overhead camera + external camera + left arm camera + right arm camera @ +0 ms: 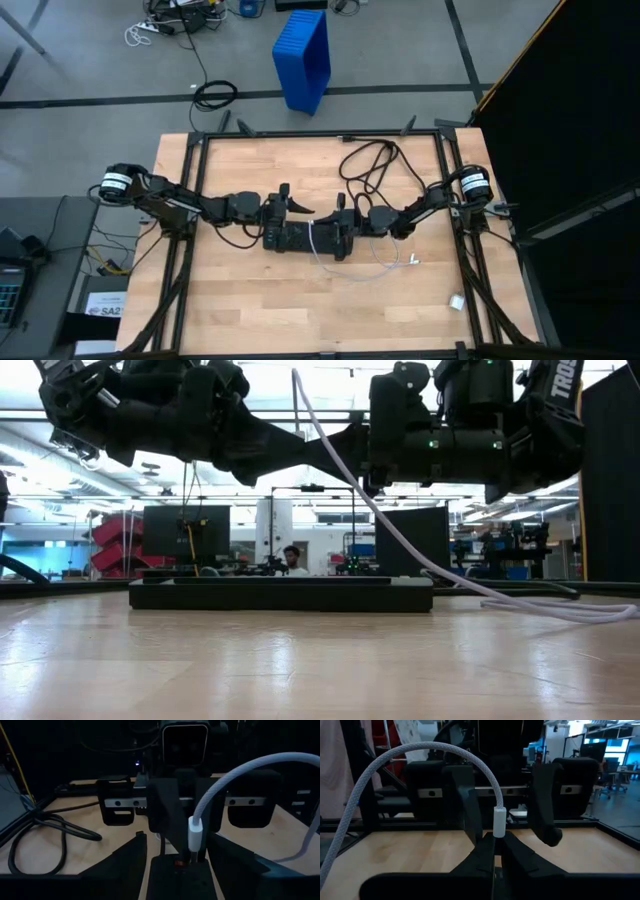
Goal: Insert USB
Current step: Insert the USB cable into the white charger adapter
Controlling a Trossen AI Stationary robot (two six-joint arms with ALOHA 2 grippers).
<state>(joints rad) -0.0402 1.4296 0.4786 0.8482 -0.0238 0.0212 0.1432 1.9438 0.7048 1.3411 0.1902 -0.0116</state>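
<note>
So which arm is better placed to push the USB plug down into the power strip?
The right. Its hand is shut on the USB plug, holding it upright over the power strip. The left hand faces it with fingers apart around the plug, not gripping.

The USB (pixel 499 822), a white braided cable, stands plug-down, arching up and trailing onto the table.

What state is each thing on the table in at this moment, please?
USB cable: plug end upright, gripped, arching up and trailing onto the table.
Right gripper: shut on the USB cable's plug.
Left gripper: open, fingers either side of the plug.
Power strip: flat on the table under both grippers.
Black cord: loosely looped behind the strip.
</note>
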